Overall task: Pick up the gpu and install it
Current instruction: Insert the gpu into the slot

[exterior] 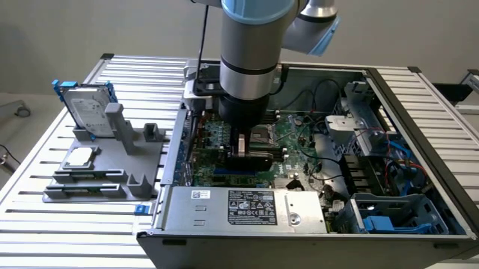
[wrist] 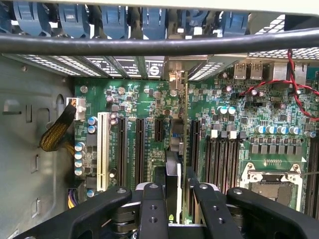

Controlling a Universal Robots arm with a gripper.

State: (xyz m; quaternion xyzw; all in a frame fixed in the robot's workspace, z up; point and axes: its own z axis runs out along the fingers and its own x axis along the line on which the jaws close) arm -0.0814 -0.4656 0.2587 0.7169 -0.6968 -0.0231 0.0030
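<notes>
One gpu point(wrist: 173, 149), clamped edge-on in gripper point(wrist: 178, 194) jaws at motherboard point(wrist: 234, 124) slots, mid exterior view; install step in hand, seating calls for exact slot alignment.

The exterior view is taken from high up and off the arm point(exterior: 250, 50). It is tilted down over the counter point(exterior: 45, 224) and the open computer case point(exterior: 419, 106) from some way back, so that nearly the whole case is taken in. The case is set at the centre and right of the frame, the arm at upper centre.

The wrist view is taken close in, directed along the claw point(wrist: 178, 188) into the case. The fingers point(wrist: 152, 204), and the gpu point(wrist: 172, 164) clamped edge-on between them, are seen in the near foreground.

The motherboard point(wrist: 239, 114) with its expansion slots point(wrist: 130, 149) is shared by both views.
</notes>
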